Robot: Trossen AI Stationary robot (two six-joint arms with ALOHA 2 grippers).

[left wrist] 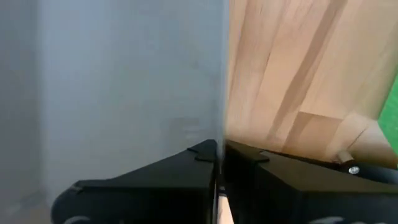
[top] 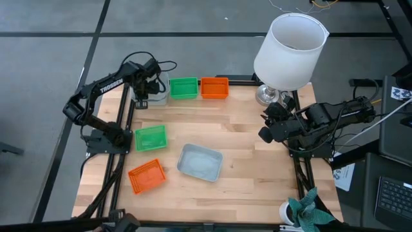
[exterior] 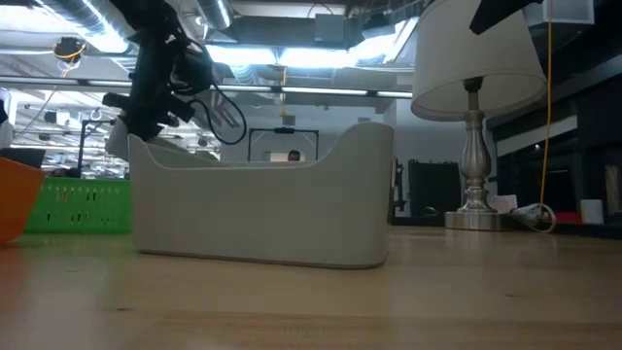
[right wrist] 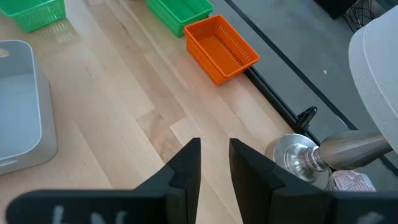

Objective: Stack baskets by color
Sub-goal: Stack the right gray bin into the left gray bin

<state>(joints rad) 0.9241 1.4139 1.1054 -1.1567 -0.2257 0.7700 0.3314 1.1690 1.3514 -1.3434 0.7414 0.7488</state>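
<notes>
My left gripper [top: 143,94] is at the table's far left corner, shut on a pale grey-blue basket [top: 158,89], whose wall fills much of the left wrist view [left wrist: 124,93]. Beside it, along the far edge, stand a green basket [top: 183,88] and an orange basket [top: 214,87]. A second green basket [top: 150,137], a second orange one [top: 146,176] and a second grey-blue one [top: 200,162] lie nearer the front. My right gripper [right wrist: 214,155] hovers open over the right side of the table, with nothing between its fingers. My left gripper pinches a thin wall of the grey-blue basket at its rim [left wrist: 221,127] between its two fingers, one on each side of the wall. The fingers come from above, pointing down. The arm hides whether the basket's bottom rests on the table.
A white lamp with a big shade [top: 290,48] and a silver foot [right wrist: 298,155] stands at the far right corner, close to my right arm. Bare wood lies in the table's middle and along its near edge [top: 257,193]. A black frame rail [right wrist: 280,102] runs along the far edge.
</notes>
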